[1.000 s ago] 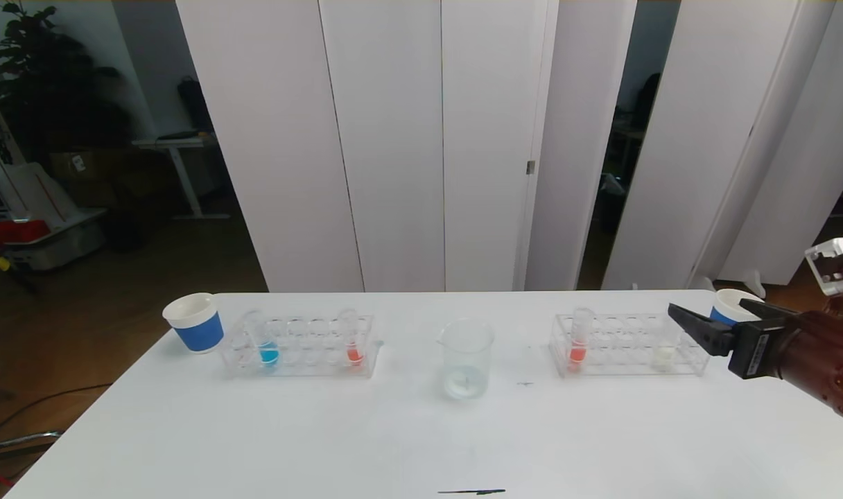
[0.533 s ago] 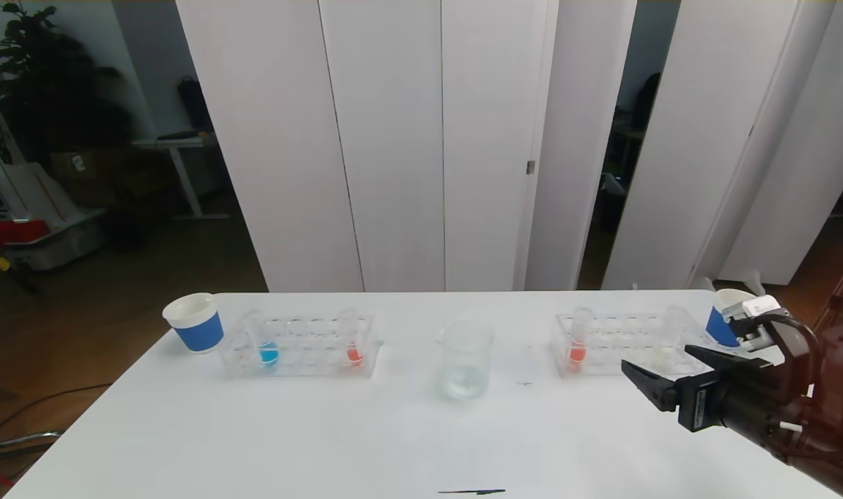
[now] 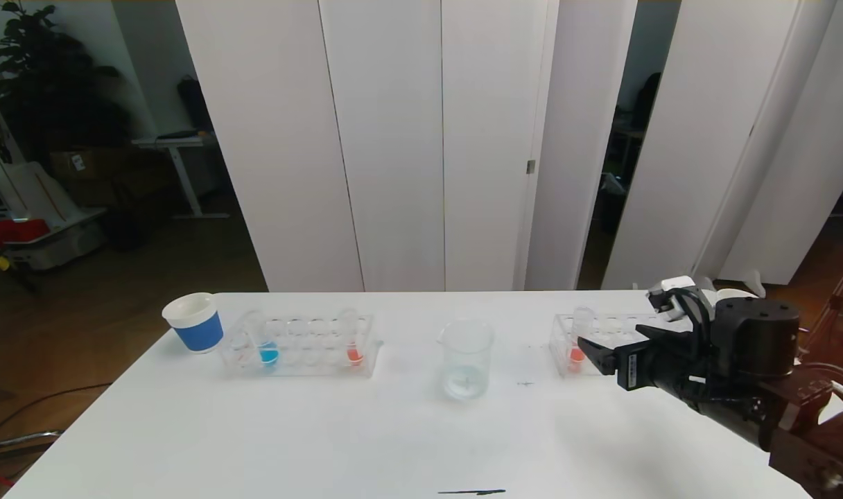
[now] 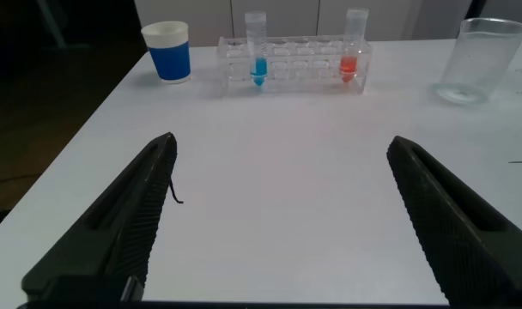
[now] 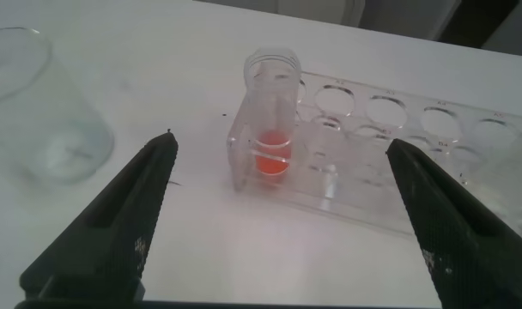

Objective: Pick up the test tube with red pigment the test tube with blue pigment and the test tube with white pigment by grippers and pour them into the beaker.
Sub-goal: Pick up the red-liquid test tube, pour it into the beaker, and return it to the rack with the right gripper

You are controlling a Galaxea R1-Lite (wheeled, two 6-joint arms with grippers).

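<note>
We see a clear glass beaker (image 3: 466, 357) mid-table, between two clear plastic tube racks, left rack (image 3: 300, 346) and right rack (image 3: 602, 333). A blue-and-white paper cup (image 3: 194, 321) stands just left of the left rack.

Even, soft overhead light makes the white table (image 3: 366, 430) bright, nearly washed out, while the room at far left stays dim. A faint shadow lies under the right arm. The beaker (image 3: 466, 358) looks pale and low in contrast. In both wrist views the near fingers blur.
</note>
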